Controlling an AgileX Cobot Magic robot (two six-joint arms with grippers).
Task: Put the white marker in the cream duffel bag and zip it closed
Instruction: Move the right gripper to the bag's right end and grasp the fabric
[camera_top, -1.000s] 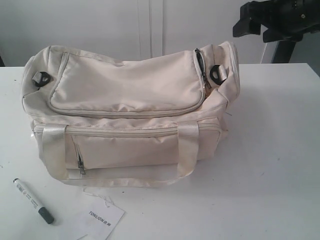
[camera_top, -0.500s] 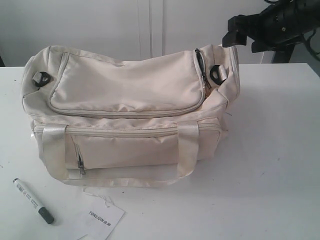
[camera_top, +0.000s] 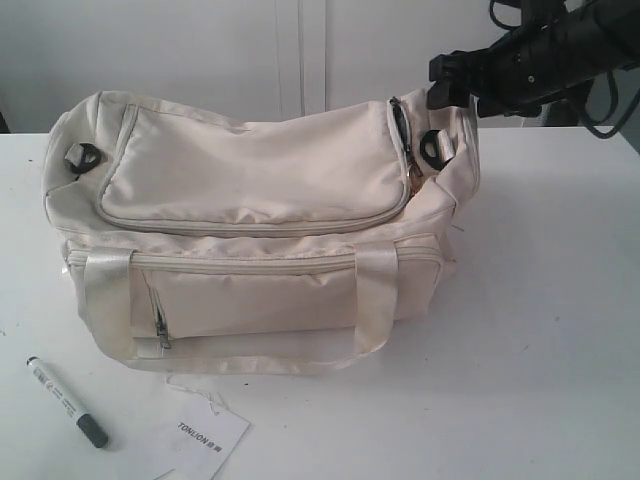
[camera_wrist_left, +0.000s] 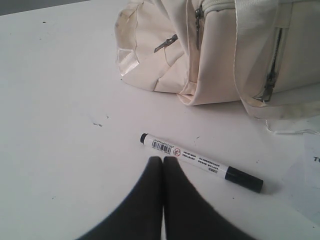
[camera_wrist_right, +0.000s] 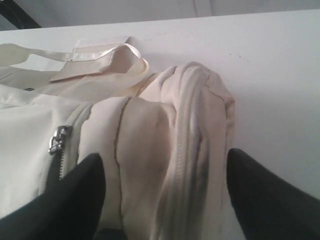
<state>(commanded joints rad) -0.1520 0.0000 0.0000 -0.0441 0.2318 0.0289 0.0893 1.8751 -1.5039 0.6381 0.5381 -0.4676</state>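
I see the cream duffel bag (camera_top: 250, 190) sitting soft and slumped on the white table (camera_top: 560, 300). Its fabric is matte and lightly creased, with a rounded top flap outlined by a zip. Shiny satin webbing handles (camera_top: 375, 300) loop down over the front pocket, and a black strap ring (camera_top: 433, 147) sits at the right end. Beside that ring a dark gap shows along the flap's zip.

The white marker (camera_top: 66, 401) is not in the bag. It lies flat on the table off the bag's front left corner, apart from the fabric. It is a slim smooth barrel with small black print and a dark cap at the end nearer the camera. A white paper tag (camera_top: 205, 440) on a thin string lies near it.

My left gripper (camera_wrist_left: 163, 161) hangs well above the table, its two dark tapered fingers pressed together with nothing between them.

My right gripper (camera_wrist_right: 164, 170) hovers over the bag's right end with its jaws spread wide and nothing in them. Between them I see the bunched, seamed end of the bag, and off to the left a small metal zip puller (camera_wrist_right: 58, 140).
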